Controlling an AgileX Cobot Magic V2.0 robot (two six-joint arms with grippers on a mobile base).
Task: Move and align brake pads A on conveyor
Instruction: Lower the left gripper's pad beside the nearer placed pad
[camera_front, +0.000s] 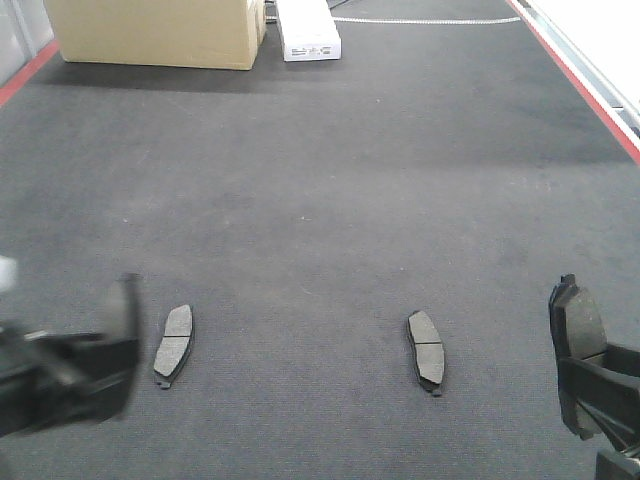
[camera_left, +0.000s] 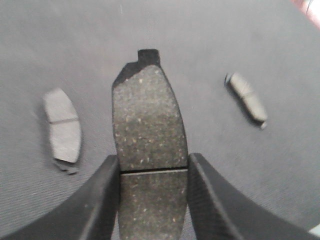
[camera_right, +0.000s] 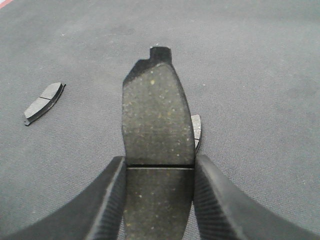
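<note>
Two brake pads A lie flat on the dark felt conveyor (camera_front: 320, 180): one at the front left (camera_front: 175, 345) and one at the front right (camera_front: 427, 350). My left gripper (camera_left: 153, 162) is shut on a third pad (camera_left: 149, 120), held off the belt, with the two lying pads to its left (camera_left: 62, 125) and right (camera_left: 246, 97). My right gripper (camera_right: 159, 162) is shut on another pad (camera_right: 157, 115). One lying pad (camera_right: 44, 102) is far to its left and one (camera_right: 196, 129) peeks out behind it. In the front view both grippers hang low, the left one (camera_front: 100, 360) blurred and the right one (camera_front: 590, 385) at the frame edge.
A cardboard box (camera_front: 160, 30) and a white box (camera_front: 307, 30) stand at the far end of the belt. Red strips run along the right side edge (camera_front: 580, 80) and the left side edge (camera_front: 25, 70).
</note>
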